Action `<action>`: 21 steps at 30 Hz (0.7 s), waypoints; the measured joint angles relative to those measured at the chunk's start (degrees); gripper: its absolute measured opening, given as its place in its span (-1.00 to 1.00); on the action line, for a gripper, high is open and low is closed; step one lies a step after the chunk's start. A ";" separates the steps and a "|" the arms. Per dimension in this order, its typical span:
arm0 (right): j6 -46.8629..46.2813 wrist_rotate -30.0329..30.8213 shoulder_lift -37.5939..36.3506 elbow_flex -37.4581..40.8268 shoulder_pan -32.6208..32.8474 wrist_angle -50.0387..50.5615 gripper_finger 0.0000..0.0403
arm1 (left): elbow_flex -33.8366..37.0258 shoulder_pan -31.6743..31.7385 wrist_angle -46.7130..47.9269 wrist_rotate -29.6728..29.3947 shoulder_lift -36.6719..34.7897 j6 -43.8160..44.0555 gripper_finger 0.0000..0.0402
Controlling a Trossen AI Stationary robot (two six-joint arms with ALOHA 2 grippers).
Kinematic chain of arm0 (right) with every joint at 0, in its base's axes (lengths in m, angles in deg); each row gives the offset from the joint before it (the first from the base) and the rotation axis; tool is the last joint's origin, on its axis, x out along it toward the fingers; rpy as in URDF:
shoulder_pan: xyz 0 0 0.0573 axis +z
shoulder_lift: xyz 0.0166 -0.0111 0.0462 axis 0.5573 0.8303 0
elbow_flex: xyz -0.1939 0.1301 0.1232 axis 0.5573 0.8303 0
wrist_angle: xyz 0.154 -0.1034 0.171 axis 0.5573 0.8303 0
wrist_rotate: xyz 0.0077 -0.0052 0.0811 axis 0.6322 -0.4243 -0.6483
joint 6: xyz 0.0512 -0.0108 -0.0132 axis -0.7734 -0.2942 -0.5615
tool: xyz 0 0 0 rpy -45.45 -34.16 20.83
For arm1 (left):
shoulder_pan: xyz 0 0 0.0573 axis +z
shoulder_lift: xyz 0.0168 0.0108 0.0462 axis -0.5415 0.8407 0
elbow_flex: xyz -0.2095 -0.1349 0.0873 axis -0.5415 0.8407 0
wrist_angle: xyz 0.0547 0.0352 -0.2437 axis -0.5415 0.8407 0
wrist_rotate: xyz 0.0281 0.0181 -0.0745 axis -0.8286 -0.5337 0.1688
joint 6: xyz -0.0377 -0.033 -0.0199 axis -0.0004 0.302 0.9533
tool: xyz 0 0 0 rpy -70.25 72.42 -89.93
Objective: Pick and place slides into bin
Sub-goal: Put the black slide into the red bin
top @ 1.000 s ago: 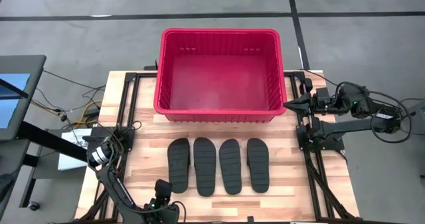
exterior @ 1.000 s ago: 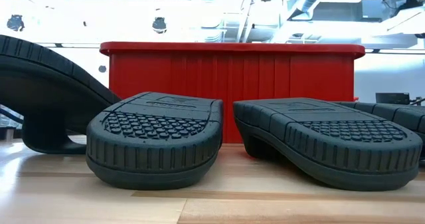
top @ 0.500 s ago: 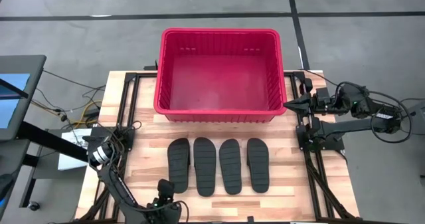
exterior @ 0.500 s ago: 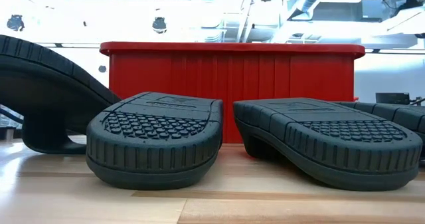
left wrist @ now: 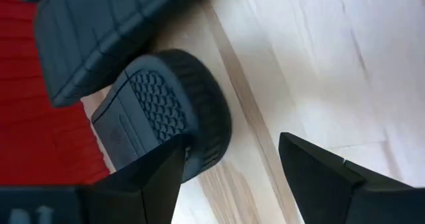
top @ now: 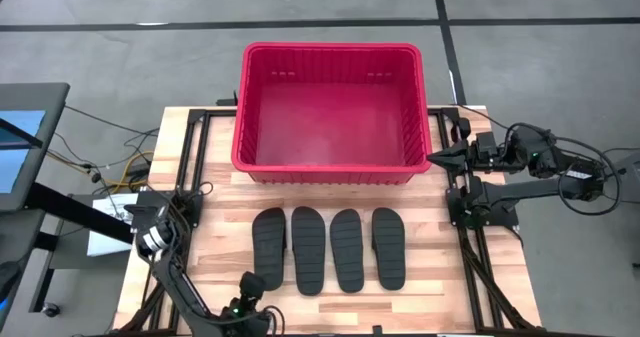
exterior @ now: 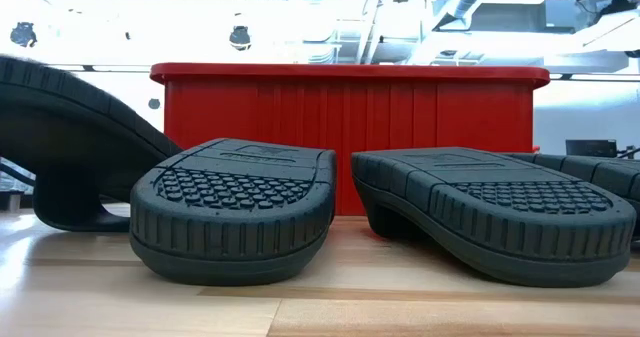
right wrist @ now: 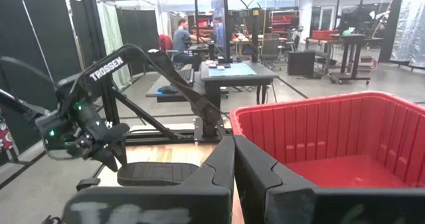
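Observation:
Four black slides [top: 330, 249] lie side by side, soles up, on the wooden table near its front edge. They also show in the low view [exterior: 235, 212]. The red bin [top: 330, 107] stands behind them at the table's far side. My left gripper [top: 246, 299] is open and low at the near left, just in front of the leftmost slide's near end [left wrist: 166, 111]; its fingers [left wrist: 156, 181] stand beside that end. My right gripper [top: 432, 158] is shut and empty, hovering by the bin's near right corner [right wrist: 319, 137].
Black frame rails [top: 470, 257] run along the table's left and right sides. A side table with a screen [top: 20, 137] stands off to the left. Bare wood [top: 330, 202] lies between the slides and the bin. A person [right wrist: 179, 34] sits far off in the room.
My left gripper has moved a little toward the table's near edge and slightly to the right, staying by the leftmost slide's near end. The slides and bin have kept still.

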 joint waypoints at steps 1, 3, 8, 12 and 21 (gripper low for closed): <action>0.00 0.00 0.00 0.00 0.00 0.00 -1.00 | 0.00 -0.01 0.37 -0.06 0.83 -0.60 0.19; 0.02 0.00 0.00 0.00 0.00 0.00 -1.00 | 0.00 0.00 1.65 -0.84 2.61 -1.14 0.19; 0.00 0.00 0.00 0.00 0.00 0.00 -1.00 | 0.02 0.01 6.82 -5.68 5.67 0.84 0.19; 0.00 0.00 0.00 0.00 -0.02 -0.02 -1.00 | 0.12 0.04 7.31 -7.26 7.02 2.66 0.19; 0.00 0.00 0.00 0.00 0.00 -0.02 -1.00 | 0.66 0.47 7.24 -9.61 8.01 5.70 0.18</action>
